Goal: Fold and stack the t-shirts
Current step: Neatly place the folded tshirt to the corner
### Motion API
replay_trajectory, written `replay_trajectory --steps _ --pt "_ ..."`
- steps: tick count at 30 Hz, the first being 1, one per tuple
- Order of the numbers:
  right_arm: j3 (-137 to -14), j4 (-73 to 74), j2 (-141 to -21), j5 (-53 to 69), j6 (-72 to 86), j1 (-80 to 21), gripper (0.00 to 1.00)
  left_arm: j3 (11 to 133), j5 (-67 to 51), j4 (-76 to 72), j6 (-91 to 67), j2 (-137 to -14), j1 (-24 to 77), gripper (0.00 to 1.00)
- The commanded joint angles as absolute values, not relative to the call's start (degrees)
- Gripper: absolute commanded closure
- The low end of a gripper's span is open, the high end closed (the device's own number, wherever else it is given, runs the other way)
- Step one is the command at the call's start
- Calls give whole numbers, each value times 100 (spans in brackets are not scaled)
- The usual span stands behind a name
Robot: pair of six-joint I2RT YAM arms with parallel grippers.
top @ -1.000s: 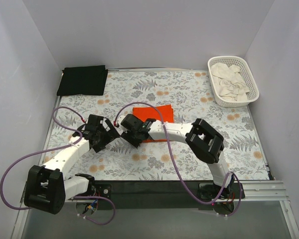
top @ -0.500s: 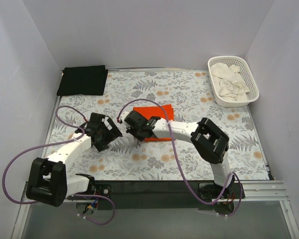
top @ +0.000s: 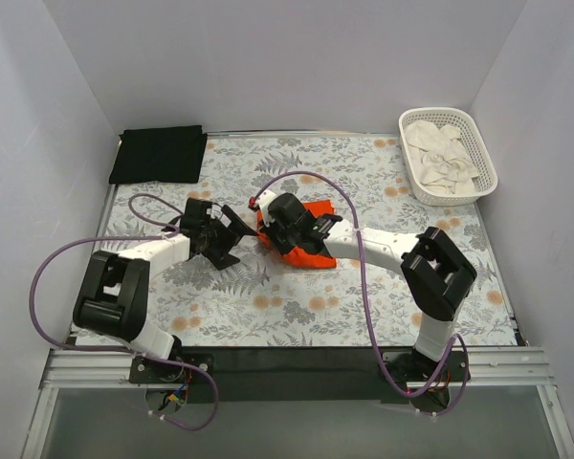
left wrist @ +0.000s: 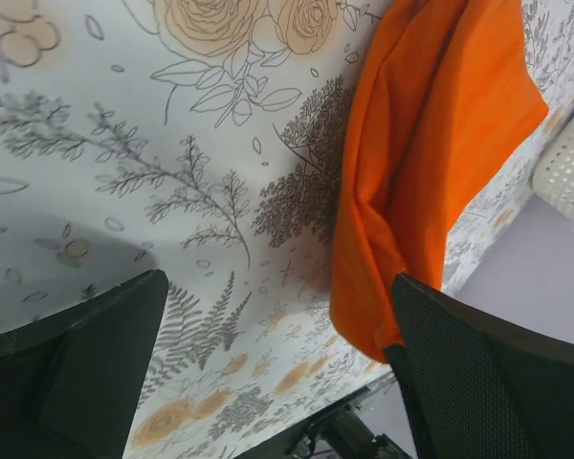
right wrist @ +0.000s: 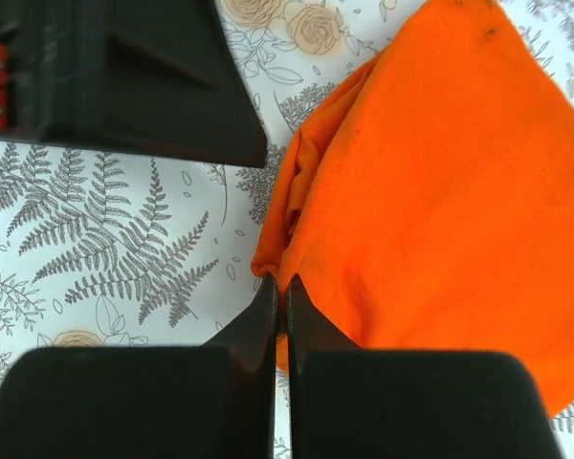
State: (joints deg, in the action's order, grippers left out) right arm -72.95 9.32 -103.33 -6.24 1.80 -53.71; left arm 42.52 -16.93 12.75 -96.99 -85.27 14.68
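Orange shirt, place: the orange shirt [right wrist: 430,172] lies on the tablecloth [top: 383,191] near the middle of the table, to the right of the left gripper and partly under the right arm.
Orange shirt, lie: a folded flat panel. In the right wrist view one corner points to the upper right. In the left wrist view it runs as a long band from the top of the picture down to the right finger. From above the arm covers too much to settle its long axis.
Orange shirt, edges: the edge facing the left gripper is rumpled into soft upright folds; the rest of the panel is smooth.
Black shirt: the black shirt [top: 159,153] lies folded flat at the far left corner, its long side running left to right, well apart from the orange one.
Room: bare patterned cloth shows on the near side of the orange shirt, and between it and the basket [top: 482,143] of white cloth [top: 440,158] in the far right corner.
Right gripper: the right gripper [right wrist: 278,282] has its fingers pressed together, pinching the rumpled edge of the orange shirt.
Left gripper: the left gripper [left wrist: 277,282] is spread wide and holds nothing. It hangs over bare tablecloth just beside the orange shirt. Whether its right finger touches the cloth cannot be told.
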Motion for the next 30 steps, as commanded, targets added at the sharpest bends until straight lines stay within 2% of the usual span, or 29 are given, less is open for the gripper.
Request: replay_trajectory --steps 1,9,13,18,19,21,22,24,25,28,29,30 --pt "-7190 536 -10195 -378 386 -5335 99 4412 -2293 335 -10186 -8849 1441 2" --pt "-7066 352 -10204 -185 580 -5238 99 4219 -2540 -930 -10634 -9658 1450 2" --pt "-7084 351 -10195 -132 633 -5229 99 4315 -2496 -1072 -10600 -10045 1547 2" --pt "-7154 352 -10204 -62 650 -5212 99 4500 -2215 -1116 -10486 -10406 1792 11" --pt "-7154 352 -10222 -53 659 -5212 99 4535 -2128 -1108 -10442 -10511 1810 17" --pt "-7154 352 -10222 -44 668 -5212 99 4640 -2066 -1116 -10380 -10582 1880 23" --pt "-7163 352 -10222 -44 659 -5212 99 4658 -1978 -1108 -10275 -10643 1898 32" --pt "-7172 352 -10239 -44 659 -5212 99 4720 -1908 -1125 -10187 -10687 1951 41" --pt "-7181 352 -10257 -44 659 -5212 99 4737 -1855 -1134 -10152 -10705 1960 52" --pt "-7189 352 -10257 -44 650 -5221 99 4772 -1819 -1204 -9906 -10758 1960 67" --pt "-7198 343 -10257 113 650 -5212 99 4799 -1785 -1213 -9670 -10775 1960 78" --pt "-7207 360 -10248 123 650 -5212 99 4868 -1767 -1204 -9564 -10775 1960 83"
